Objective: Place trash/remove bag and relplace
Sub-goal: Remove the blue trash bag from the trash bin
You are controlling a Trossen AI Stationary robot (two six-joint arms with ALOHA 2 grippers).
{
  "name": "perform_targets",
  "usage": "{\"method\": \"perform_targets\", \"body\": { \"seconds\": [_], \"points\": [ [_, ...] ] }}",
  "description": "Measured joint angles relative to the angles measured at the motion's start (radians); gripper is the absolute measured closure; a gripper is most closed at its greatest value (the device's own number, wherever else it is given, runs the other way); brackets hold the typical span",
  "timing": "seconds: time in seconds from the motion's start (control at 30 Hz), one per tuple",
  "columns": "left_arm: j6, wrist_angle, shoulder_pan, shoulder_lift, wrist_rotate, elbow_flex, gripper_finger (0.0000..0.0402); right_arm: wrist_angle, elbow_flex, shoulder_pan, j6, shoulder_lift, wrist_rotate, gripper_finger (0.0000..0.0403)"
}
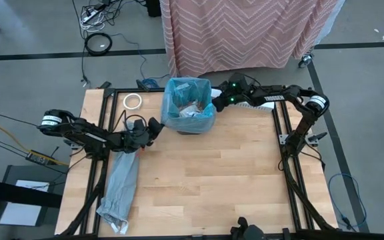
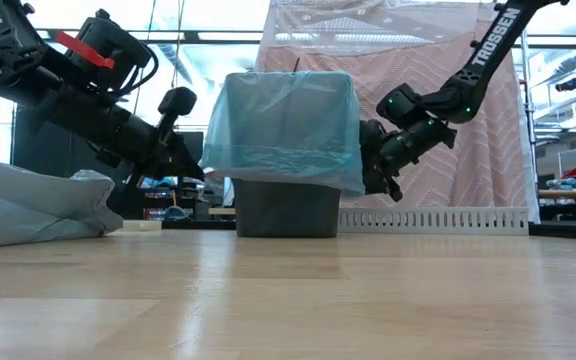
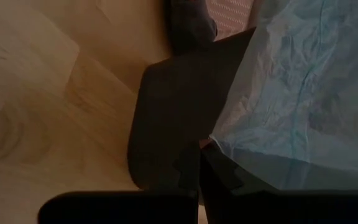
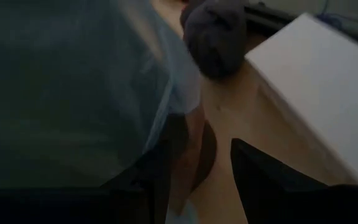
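A small dark bin (image 2: 286,208) stands at the table's far middle, lined with the blue bag (image 2: 286,125), whose skirt hangs over the rim. Trash (image 1: 192,111) lies inside the bag. My left gripper (image 1: 157,127) is at the bin's left side, shut at the bag's lower hem. At the bin's right side my right gripper (image 1: 216,103) is open. In the right wrist view (image 4: 210,155), one finger shows through the bag's film (image 4: 73,93) and the other stands outside the skirt. My left gripper pinches the bag's hanging hem at a corner (image 3: 212,143), only at its fingertips. It comes nearly level from the table's left side, slightly downward. The bag stays draped over the bin. Whether my right gripper touches the bag, I cannot tell.
A pale grey plastic bag (image 1: 120,190) lies along the table's left side. A tape roll (image 1: 133,101) sits at the far left, and a white box (image 4: 316,81) lies right of the bin. The near half of the wooden table (image 1: 205,193) is bare except for the grey bag.
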Motion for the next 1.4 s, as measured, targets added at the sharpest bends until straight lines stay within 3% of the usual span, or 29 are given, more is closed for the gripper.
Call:
{"method": "perform_targets", "body": {
  "seconds": [0.3, 0.37, 0.47, 0.53, 0.9, 1.17, 1.4],
  "points": [
    [0.0, 0.014, 0.0, 0.0, 0.01, 0.0, 0.0392, 0.088, 0.004, 0.015, 0.021, 0.064, -0.098, 0.0261],
    [0.0, 0.018, 0.0, 0.0, 0.01, 0.0, 0.0392, 0.079, 0.003, 0.024, 0.031, 0.063, -0.11, 0.0291],
    [0.0, 0.018, 0.0, 0.0, 0.01, 0.0, 0.0392, 0.08, 0.02, 0.032, 0.033, 0.063, -0.111, 0.0373],
    [0.0, 0.018, 0.0, 0.0, 0.01, 0.0, 0.0392, 0.09, 0.026, 0.038, 0.023, 0.06, -0.11, 0.039],
    [0.002, 0.131, -0.001, 0.0, 0.083, 0.0, 0.0392, 0.048, 0.033, 0.039, 0.135, 0.028, -0.08, 0.0403],
    [0.002, 0.324, -0.001, 0.0, 0.115, 0.0, 0.0392, -0.072, 0.034, 0.037, 0.09, -0.066, 0.015, 0.0403],
    [0.0, 0.447, -0.001, 0.0, 0.206, 0.0, 0.0392, -0.119, 0.034, 0.037, 0.113, -0.164, 0.071, 0.0403]
  ]
}}
